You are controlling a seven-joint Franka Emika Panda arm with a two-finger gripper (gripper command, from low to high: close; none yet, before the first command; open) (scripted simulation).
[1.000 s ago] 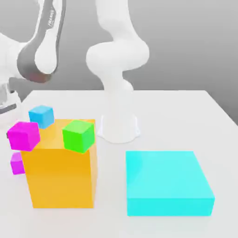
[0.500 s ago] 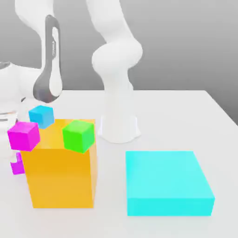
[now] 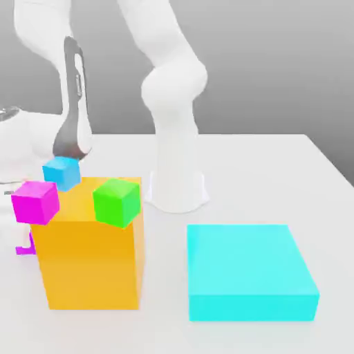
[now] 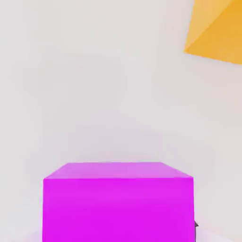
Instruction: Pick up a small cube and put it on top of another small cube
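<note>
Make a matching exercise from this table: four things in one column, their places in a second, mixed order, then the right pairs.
Things:
1. green cube
2. turquoise slab
3. orange block
4. sky-blue cube

Places:
A. on the table, nearest the exterior view's right
B. under the green cube
C. on the orange block's far corner
D. on the orange block's top

Pairs: 1-D, 2-A, 3-B, 4-C

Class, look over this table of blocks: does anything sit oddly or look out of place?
Yes. The upper magenta cube overhangs the big orange block's corner on the exterior view's left, seemingly barely supported. The green cube likewise juts past the block's front edge.
</note>
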